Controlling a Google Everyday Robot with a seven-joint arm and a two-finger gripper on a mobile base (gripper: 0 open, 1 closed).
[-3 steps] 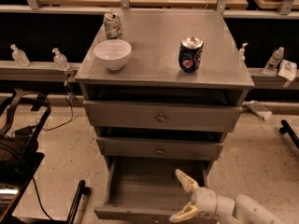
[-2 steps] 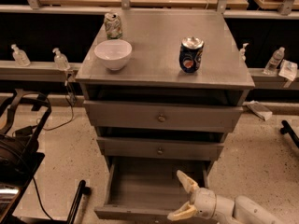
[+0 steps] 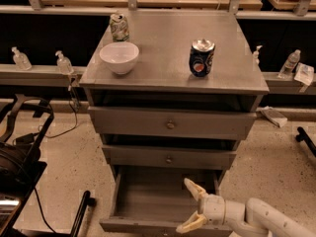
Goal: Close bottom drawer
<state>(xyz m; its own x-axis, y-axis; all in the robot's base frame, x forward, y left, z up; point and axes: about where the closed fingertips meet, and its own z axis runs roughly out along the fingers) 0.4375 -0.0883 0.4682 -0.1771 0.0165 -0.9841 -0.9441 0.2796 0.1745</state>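
Low at the base of the cabinet [image 3: 168,65], the bottom drawer [image 3: 140,225] stood wide open, the gripper [image 3: 183,205] over its front right, fingers spread and empty; an off-centre push might jam it.

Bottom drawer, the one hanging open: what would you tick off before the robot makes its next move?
1. Bottom drawer pulled out, so it needs a push: ok.
2. Nothing stands up inside it to jam under the middle drawer: ok, its floor looks bare.
3. Tool at the drawer's front, right of centre, fingers spread: ok.
4. Tool touching the front: cannot tell.
5. Upper finger out of the drawer's way: not ok, it reaches over the inside and might get caught.
6. Blue can and bowl on top stand upright, back from the front edge: ok.
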